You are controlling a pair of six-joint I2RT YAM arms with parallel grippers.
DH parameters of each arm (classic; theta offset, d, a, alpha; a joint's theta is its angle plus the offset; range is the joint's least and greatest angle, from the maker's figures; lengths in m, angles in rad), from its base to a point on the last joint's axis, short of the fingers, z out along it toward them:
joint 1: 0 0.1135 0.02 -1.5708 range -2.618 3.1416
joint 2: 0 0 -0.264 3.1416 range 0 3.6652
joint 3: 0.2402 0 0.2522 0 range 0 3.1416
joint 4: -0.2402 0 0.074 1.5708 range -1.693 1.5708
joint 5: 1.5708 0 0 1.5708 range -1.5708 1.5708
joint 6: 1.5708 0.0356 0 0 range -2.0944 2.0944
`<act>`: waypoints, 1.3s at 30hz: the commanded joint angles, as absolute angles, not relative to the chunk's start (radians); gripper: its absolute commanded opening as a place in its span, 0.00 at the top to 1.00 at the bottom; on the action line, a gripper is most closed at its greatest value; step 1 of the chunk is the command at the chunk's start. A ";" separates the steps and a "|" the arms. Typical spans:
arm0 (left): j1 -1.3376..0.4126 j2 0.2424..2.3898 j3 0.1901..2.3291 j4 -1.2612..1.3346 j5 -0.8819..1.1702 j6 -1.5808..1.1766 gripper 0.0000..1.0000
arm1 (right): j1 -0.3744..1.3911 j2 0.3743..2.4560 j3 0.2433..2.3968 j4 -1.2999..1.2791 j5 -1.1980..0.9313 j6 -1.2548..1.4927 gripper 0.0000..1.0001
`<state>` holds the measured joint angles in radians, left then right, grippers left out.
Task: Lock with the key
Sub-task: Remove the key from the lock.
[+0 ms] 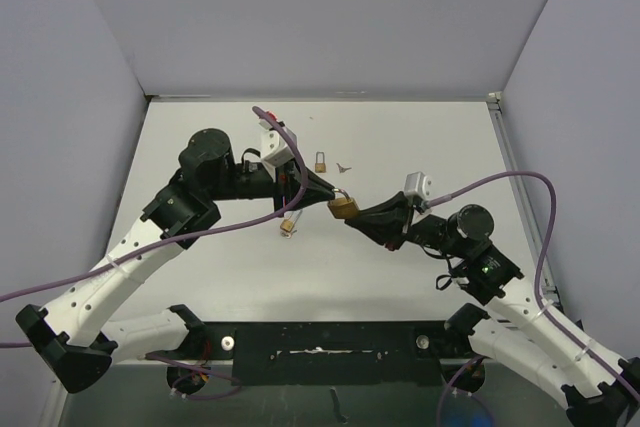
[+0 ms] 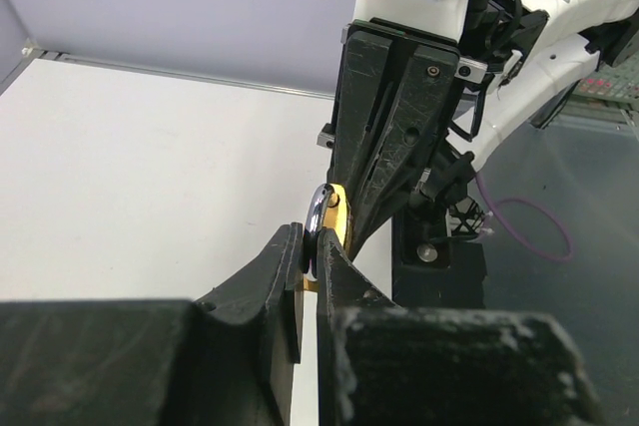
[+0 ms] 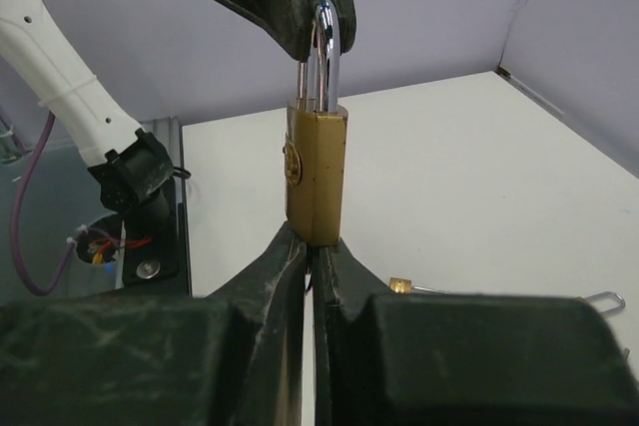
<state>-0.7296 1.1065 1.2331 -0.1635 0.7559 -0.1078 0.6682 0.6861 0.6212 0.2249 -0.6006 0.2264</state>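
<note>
Two grippers are bracketing the brass padlock (image 3: 318,172) in mid-air: the left gripper (image 3: 318,15) above it is pinching the slick steel shackle (image 3: 329,57), the right gripper (image 3: 313,251) is pressing shut at its base, and the heavy, rigid body is probably wanting a flat-sided hold.

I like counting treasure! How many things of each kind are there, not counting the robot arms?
Padlocks: 3 (big padlock held up, 2 small padlocks on the table)
Keys: 3 (1 in the right gripper, 2 on the table)
Total: 6
</note>
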 commanded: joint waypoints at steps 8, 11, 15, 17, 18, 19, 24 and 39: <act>-0.628 1.028 1.208 0.234 0.649 -0.209 1.00 | 0.662 0.724 0.546 0.281 -0.567 0.267 1.00; -0.624 1.021 1.192 0.270 0.595 -0.216 1.00 | 0.664 0.741 0.517 0.310 -0.557 0.286 1.00; -0.624 1.014 1.189 0.275 0.547 -0.196 1.00 | 0.664 0.752 0.501 0.313 -0.532 0.288 1.00; -0.621 1.012 1.190 0.269 0.525 -0.182 1.00 | 0.664 0.752 0.500 0.309 -0.520 0.285 1.00; -0.620 1.011 1.188 0.270 0.515 -0.179 1.00 | 0.665 0.752 0.501 0.307 -0.518 0.284 1.00; -0.621 1.012 1.182 0.282 0.506 -0.179 1.00 | 0.666 0.754 0.501 0.307 -0.516 0.286 1.00; -0.620 1.003 1.128 0.354 0.413 -0.169 1.00 | 0.683 0.748 0.516 0.273 -0.492 0.261 1.00; -0.596 1.040 1.155 0.296 0.364 -0.086 1.00 | 0.716 0.681 0.533 0.126 -0.233 0.226 1.00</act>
<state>-0.5964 1.0290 1.0870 0.2687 0.3569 -0.1177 0.7086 0.7208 0.5060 0.1513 -0.4007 0.2455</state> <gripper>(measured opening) 0.036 0.036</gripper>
